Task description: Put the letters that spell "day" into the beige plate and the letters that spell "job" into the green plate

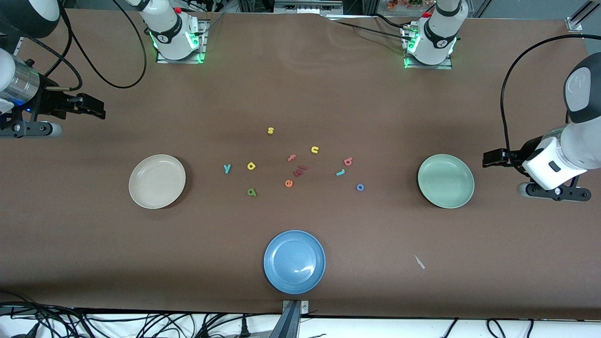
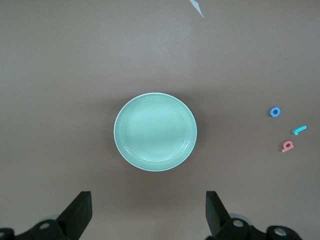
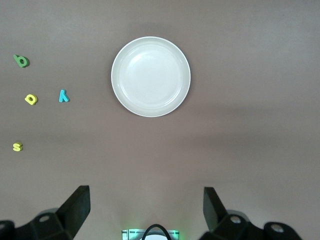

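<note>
White arms with black joint bands, black cables, green-lit bases and black grippers with dark wedge-shaped fingers point(image 2: 80, 212).

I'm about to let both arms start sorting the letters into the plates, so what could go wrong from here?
1. The salmon "b" and teal "j" lie close together; picking one may nudge the other.
2. The yellow "a" could be confused with the yellow "u" or "s".
3. The blue plate is a wrong destination near the green plate and beige plate.

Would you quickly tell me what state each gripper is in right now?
Left gripper: open, holding nothing, up over the table by the round pale mint-green plate.
Right gripper: open, holding nothing, up by the round cream-beige plate.
</note>
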Controlling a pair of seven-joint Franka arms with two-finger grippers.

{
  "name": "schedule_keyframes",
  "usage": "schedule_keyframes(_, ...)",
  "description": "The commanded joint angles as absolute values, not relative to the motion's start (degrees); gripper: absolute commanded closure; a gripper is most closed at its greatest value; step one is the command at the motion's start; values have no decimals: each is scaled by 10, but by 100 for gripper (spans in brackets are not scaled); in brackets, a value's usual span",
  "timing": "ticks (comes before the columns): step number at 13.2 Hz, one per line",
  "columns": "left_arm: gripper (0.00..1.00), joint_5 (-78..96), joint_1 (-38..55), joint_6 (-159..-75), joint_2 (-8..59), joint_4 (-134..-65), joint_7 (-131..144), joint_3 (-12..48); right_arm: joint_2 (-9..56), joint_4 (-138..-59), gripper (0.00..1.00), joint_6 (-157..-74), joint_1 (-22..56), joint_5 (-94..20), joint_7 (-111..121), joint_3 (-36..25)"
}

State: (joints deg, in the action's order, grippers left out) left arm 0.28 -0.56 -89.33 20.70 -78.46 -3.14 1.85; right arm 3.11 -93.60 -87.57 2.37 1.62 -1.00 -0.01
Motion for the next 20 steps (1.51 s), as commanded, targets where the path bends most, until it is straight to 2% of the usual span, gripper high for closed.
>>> schedule_keyframes(1, 0, 9, -3, -896, 208, -780, -33, 17, 36, -922, 0, -864, 18, 11, -4, 3)
schedule_keyframes(20, 0, 4, -8, -891, 202, -780, -17, 16, 36, -921, 0, -865, 17, 11, -1, 3)
